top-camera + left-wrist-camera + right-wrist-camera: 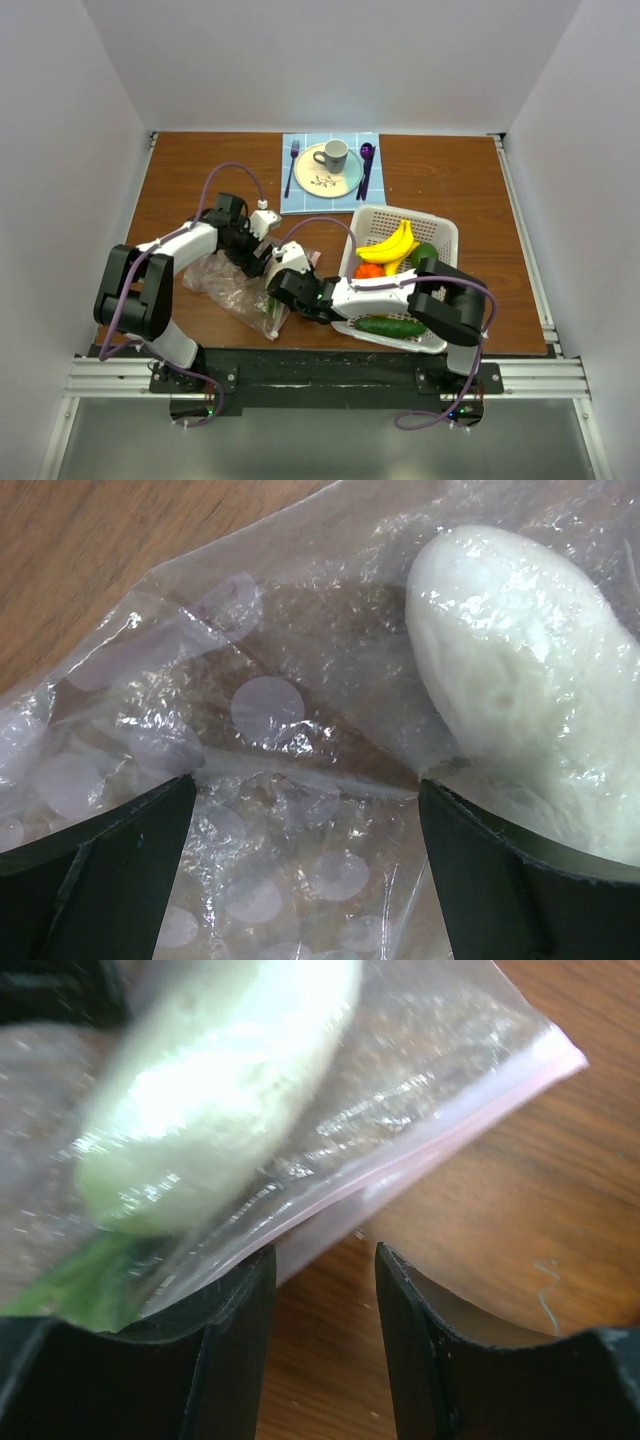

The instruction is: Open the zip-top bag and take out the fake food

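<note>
my right gripper (322, 1252) half-apart at the zip strip (440, 1140), clamping nothing, lined up to pinch it | my left gripper (305, 785) spread wide over the bag (222, 285), empty, beside pale piece (520, 660) inside | bag flat on table (180, 170), basket (445, 232) of other food crowding right | bare wood beyond.

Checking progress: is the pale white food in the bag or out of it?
In. Crinkled clear plastic of the zip-top bag lies over the pale food in both wrist views.
</note>
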`<action>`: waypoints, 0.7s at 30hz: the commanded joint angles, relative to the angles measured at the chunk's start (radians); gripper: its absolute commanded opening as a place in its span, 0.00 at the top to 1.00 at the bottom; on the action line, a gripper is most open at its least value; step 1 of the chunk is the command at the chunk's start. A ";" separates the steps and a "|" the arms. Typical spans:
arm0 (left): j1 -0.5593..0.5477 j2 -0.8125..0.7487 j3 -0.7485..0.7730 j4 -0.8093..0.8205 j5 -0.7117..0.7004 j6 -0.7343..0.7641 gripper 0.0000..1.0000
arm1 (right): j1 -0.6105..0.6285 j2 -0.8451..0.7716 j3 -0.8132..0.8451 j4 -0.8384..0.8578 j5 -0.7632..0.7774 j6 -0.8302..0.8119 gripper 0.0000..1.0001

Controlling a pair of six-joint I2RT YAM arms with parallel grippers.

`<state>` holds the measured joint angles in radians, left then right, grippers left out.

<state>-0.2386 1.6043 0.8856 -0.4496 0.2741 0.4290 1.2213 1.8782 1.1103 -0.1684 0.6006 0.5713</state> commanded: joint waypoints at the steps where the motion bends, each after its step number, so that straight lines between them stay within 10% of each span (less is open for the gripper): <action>1: -0.005 -0.018 -0.048 -0.011 -0.039 0.005 0.00 | -0.005 -0.037 0.019 0.154 -0.054 -0.010 0.51; 21: -0.016 -0.037 -0.050 -0.070 -0.003 0.008 0.00 | -0.062 -0.018 0.059 0.267 -0.141 0.013 0.38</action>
<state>-0.2447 1.5772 0.8467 -0.4217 0.2405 0.4381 1.1652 1.8473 1.1095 0.1081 0.4011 0.5819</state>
